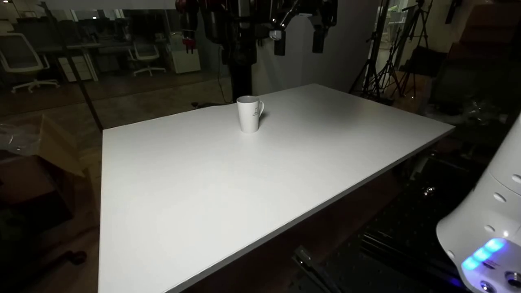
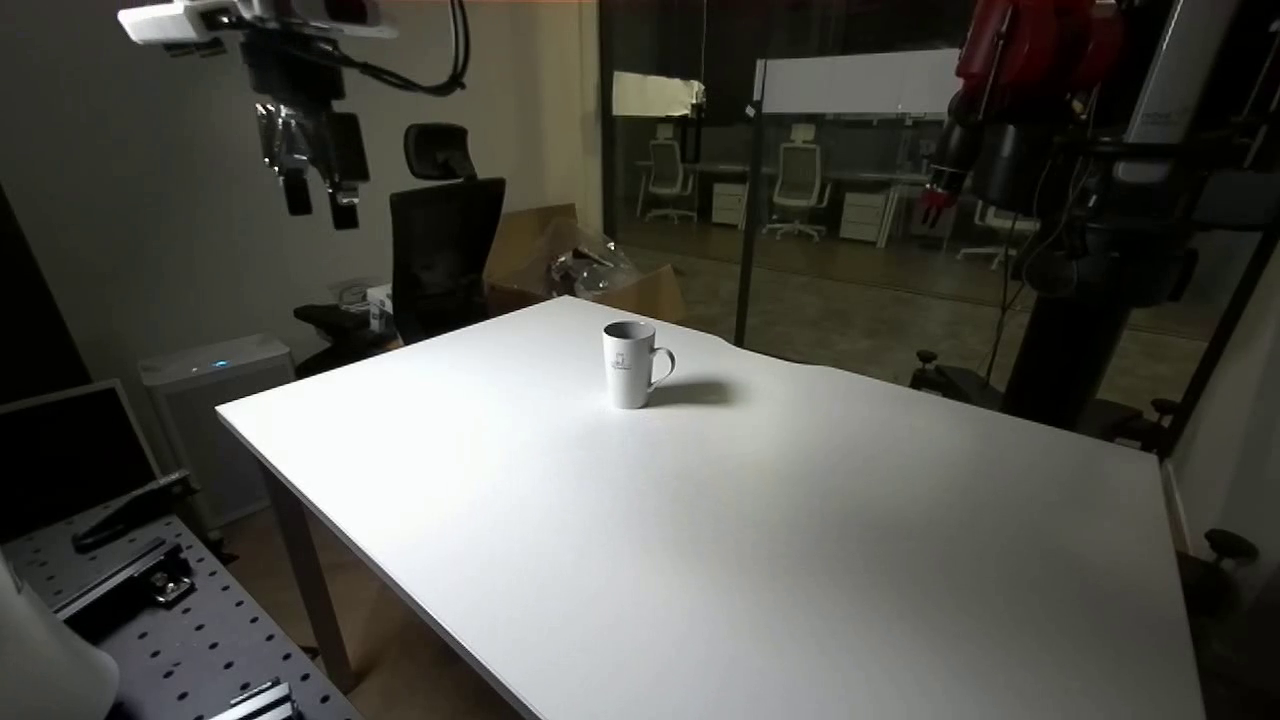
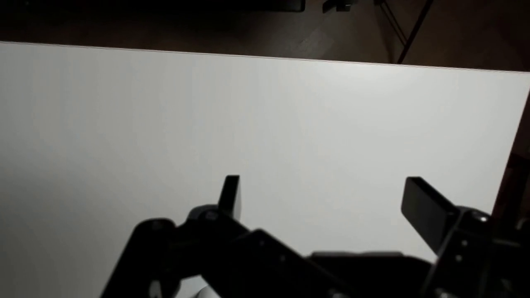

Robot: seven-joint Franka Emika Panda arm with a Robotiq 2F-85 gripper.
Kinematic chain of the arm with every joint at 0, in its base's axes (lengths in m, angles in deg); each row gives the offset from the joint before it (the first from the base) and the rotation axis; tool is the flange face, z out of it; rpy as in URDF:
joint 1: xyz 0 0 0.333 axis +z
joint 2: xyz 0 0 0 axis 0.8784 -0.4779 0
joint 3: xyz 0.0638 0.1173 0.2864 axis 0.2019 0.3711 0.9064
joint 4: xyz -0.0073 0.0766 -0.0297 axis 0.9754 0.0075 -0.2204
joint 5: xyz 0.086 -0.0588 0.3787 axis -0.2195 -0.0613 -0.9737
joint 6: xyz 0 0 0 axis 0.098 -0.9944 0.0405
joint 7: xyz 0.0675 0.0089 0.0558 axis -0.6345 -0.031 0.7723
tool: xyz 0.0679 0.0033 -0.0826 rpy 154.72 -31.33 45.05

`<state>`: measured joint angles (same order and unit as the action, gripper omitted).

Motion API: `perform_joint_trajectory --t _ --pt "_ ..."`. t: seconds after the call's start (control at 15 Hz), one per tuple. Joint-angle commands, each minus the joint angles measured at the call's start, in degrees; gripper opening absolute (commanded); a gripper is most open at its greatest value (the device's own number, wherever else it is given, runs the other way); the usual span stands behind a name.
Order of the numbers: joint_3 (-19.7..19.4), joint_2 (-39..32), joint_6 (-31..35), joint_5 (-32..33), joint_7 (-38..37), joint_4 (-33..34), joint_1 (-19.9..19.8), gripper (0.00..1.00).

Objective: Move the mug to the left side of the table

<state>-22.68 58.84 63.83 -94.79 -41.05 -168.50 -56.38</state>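
Two black, flat-faced fingers [image 3: 426,213] stand wide apart in the wrist view, their claw [image 3: 322,198] gripping nothing; smooth white worktop [image 3: 314,136] shows between them. In both exterior views the claw hangs in the air, fingers downward. Nearest in an exterior view is a dark plate [image 2: 215,650] pierced by round holes. Beyond it extends the worktop, a flat, thin-edged slab on a straight leg [image 2: 312,575]. Toward its far edge, well apart from the claw, the mug [image 2: 627,380] stands upright: glossy white, tall, slightly tapered, loop-handled and marked with a small dark emblem [image 2: 620,362]. Farther back are a brown cardboard box [image 2: 655,293] with crumpled clear plastic [image 2: 603,270] at its mouth, then pale-framed office chairs [image 2: 798,175].
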Motion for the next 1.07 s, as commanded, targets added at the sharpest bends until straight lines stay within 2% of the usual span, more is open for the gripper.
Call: perform_joint_trajectory --t 0.0,0.27,0.53,0.73,0.8,1.0 --pt "-1.01 -0.95 -0.02 0.36 0.33 0.41 -0.11 1.00" --pt "-0.91 -2.26 0.15 0.99 0.10 1.55 -0.51 1.00" --pt "-4.68 -5.86 0.31 7.21 2.52 6.30 -5.37 1.00" --pt "-8.42 -11.33 1.56 11.03 5.69 11.05 -8.64 1.00" --pt "-7.31 -6.08 1.45 9.38 4.54 6.43 -7.00 1.00" --pt "-8.23 -7.62 1.62 9.55 5.70 6.99 -7.51 1.00"
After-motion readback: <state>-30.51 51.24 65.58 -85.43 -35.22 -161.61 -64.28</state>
